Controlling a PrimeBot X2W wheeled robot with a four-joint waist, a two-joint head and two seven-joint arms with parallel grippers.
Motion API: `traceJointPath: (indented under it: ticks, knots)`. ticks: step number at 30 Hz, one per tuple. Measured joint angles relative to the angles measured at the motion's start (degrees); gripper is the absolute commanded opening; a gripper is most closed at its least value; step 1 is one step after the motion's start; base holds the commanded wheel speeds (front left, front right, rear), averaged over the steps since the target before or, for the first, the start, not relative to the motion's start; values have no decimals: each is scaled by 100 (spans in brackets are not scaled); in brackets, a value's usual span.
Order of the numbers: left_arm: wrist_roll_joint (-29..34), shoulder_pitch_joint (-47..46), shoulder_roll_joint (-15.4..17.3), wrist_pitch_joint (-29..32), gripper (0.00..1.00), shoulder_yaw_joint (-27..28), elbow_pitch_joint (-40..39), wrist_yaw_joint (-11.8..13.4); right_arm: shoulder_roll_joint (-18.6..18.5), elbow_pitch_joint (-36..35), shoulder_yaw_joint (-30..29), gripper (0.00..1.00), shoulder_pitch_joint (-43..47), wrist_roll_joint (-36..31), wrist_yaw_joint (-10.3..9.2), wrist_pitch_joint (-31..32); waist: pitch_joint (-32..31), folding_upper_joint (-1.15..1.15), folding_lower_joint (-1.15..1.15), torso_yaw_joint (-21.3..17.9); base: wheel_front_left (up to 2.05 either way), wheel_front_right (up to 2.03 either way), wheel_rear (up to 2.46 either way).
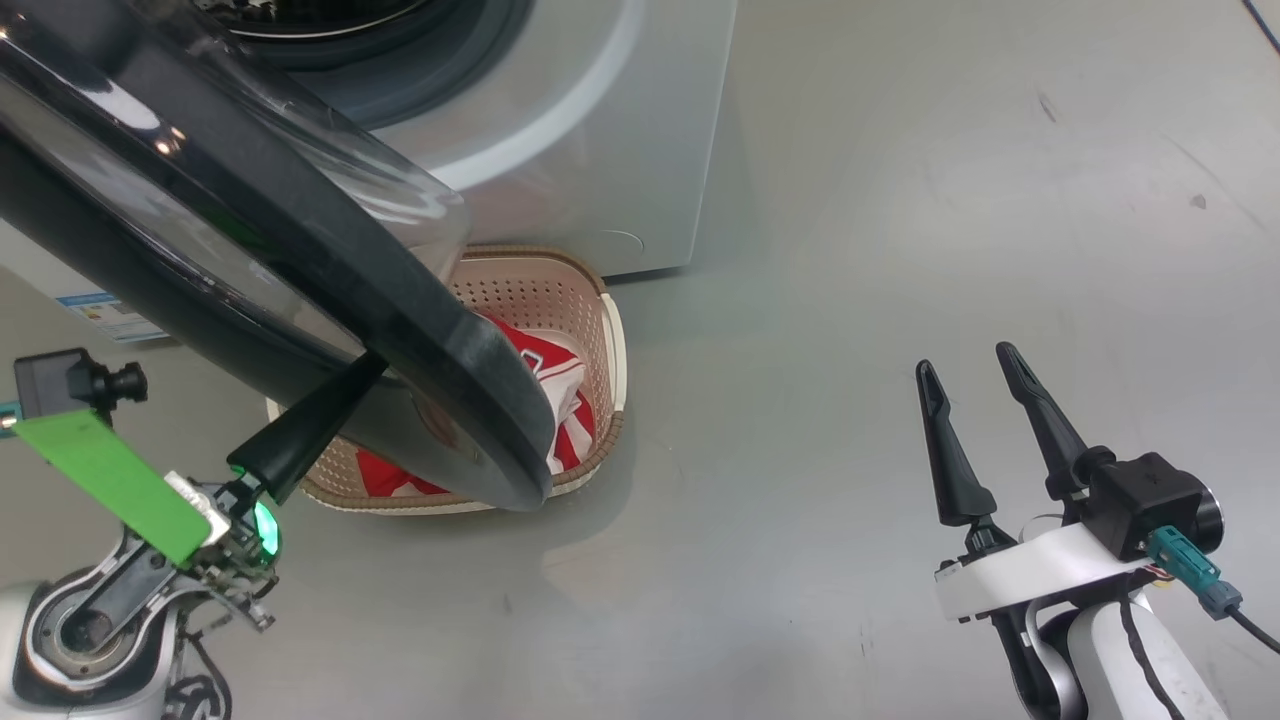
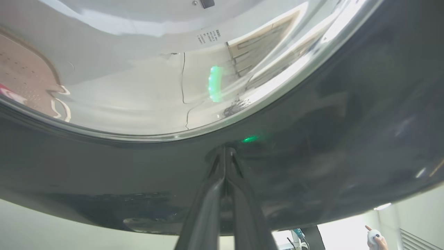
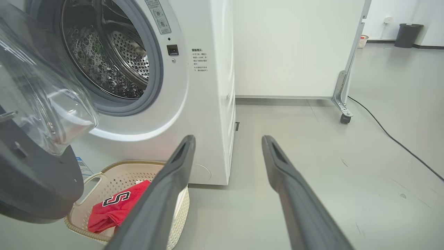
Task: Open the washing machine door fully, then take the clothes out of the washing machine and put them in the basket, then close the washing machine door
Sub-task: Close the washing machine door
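Left gripper (image 1: 368, 366) is fully shut, both dark fingers squeezed together with nothing between them, and in the left wrist view the tips (image 2: 225, 150) sit right on the glossy black rim of the washing machine door (image 2: 312, 156). From the head camera, that finger runs up under the edge of the door (image 1: 480, 380), which stands swung out from the washing machine (image 1: 600, 150), with its clear glass bowl bulging toward the drum side. Over on the right, the right gripper (image 1: 962, 358) is spread wide and holds nothing, hovering above bare grey floor (image 1: 900, 200), well apart from the machine. The right wrist view looks past those fingers (image 3: 228, 139) at the white cabinet (image 3: 208, 104), the grey gasket and the perforated steel drum (image 3: 114, 59). The basket (image 1: 600, 290) sits on the floor just in front of the machine, partly under the open door. The clothes (image 1: 540, 365) lie inside it, red with white trim, and the "S" emblem faces up (image 3: 118, 205) against the cream wall (image 3: 118, 180)
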Motion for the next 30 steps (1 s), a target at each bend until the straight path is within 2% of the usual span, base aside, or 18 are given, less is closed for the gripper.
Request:
traceJointPath:
  ticks: [15, 23, 30]
  knots:
    - [555, -1235, -198, -424, 0, -143, 693, 157, 75, 99, 16, 100, -338, 107, 87, -107, 492, 0, 0, -482, 0, 0, 0]
    - [598, -1899, -415, -757, 0, -24, 1218, 159, 109, 250, 47, 100, -441, 142, 101, -158, 650, 0, 0, -740, 0, 0, 0]
    - [655, -2234, -421, -936, 0, 56, 1621, 156, 156, 366, 104, 100, -481, 147, 146, -183, 684, 0, 0, -923, 0, 0, 0]
